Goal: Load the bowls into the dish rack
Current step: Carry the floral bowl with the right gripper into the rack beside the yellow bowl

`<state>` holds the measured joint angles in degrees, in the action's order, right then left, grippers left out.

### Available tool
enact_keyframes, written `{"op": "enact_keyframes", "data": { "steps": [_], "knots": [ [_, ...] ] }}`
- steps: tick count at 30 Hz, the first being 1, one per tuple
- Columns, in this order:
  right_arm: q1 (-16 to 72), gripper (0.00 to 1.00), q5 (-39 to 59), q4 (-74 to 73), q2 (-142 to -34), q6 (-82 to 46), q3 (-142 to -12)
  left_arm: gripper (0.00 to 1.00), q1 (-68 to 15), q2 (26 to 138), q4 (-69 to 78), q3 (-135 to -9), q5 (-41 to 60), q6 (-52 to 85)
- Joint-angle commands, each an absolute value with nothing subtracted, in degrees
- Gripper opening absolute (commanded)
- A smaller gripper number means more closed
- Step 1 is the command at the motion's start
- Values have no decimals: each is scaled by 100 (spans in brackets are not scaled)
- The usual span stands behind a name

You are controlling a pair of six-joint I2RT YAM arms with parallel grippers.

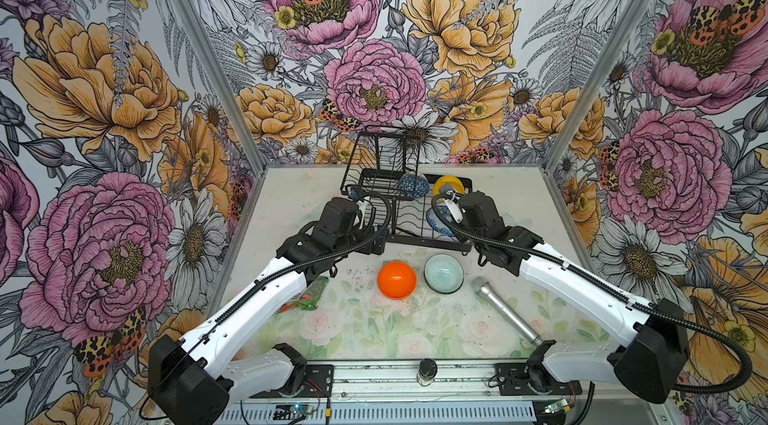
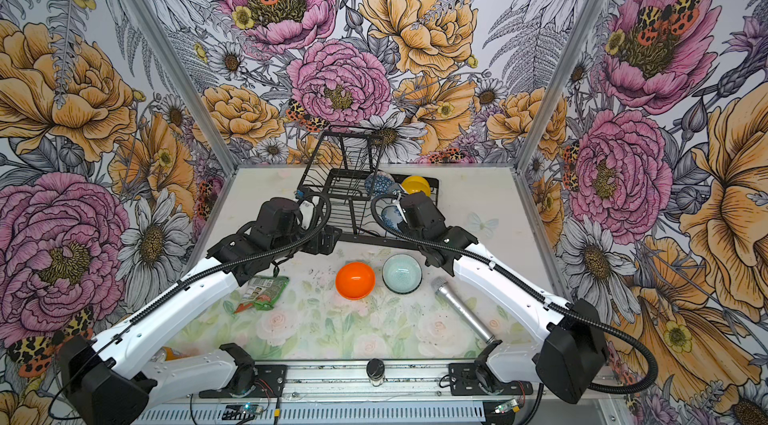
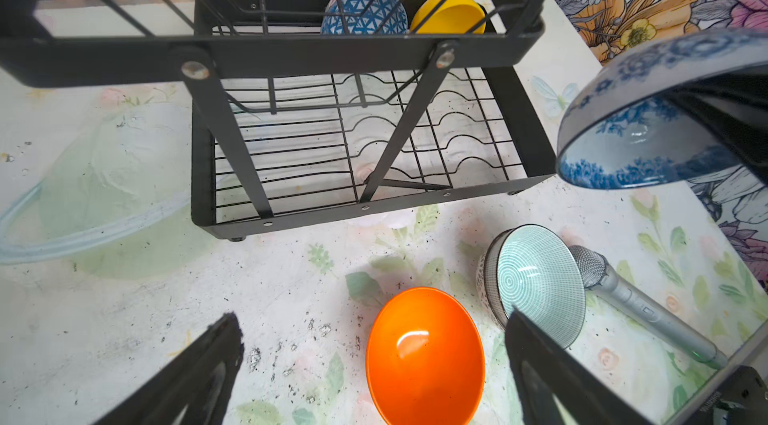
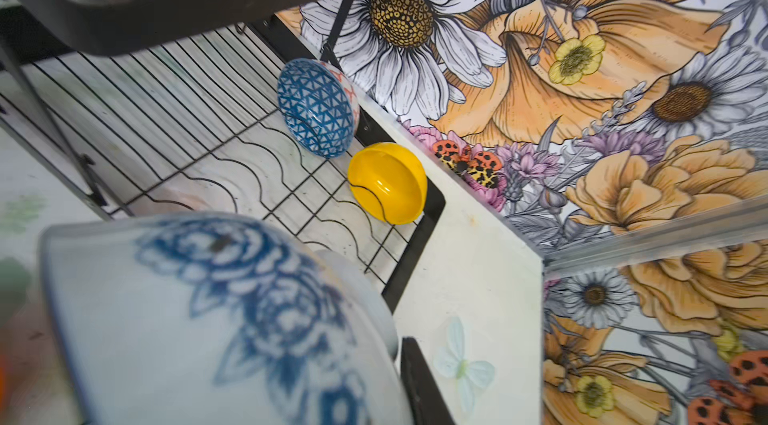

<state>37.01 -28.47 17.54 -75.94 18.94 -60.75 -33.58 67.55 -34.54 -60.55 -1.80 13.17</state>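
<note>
Light is bright and even from above, and shadows are faint. A white glare spot sits on the orange bowl (image 3: pixel 415 340). Close to my right wrist camera the white-and-blue floral bowl (image 4: pixel 208 319) is soft and blurred. My wrist views bend straight lines near their edges.

Flower-papered booth
Walls (image 1: pixel 374 28) show large pink and orange blooms with moths; metal posts (image 1: pixel 213 70) mark the corners; the desk (image 1: pixel 365 331) wears pale roses.

L tool (image 3: pixel 372 317) wide open, R tool (image 1: pixel 450 206) clamped near-shut, both arms stretched fwd, converging.
</note>
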Motion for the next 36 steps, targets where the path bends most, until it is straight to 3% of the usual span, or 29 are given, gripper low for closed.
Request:
{"op": "enact_keyframes", "data": {
  "steps": [1, 5, 19, 36],
  "knots": [
    [3650, 0, -3502, -463, -7644, 3722, -5624, 99, -3256, 6896, -3492, -6352, 77, 993],
    [3583, 0, -3489, -1820, -7797, 4699, -5139, 99, -3131, 7004, -3566, -6569, 160, 802],
    [3402, 0, -3167, -3829, -9753, 5905, -5438, 99, -2945, 7216, -3599, -6876, 324, 593],
    [3097, 0, -2645, -4128, -11039, 5577, -6306, 99, -2883, 7191, -3647, -6817, 294, 628]
  ]
}}
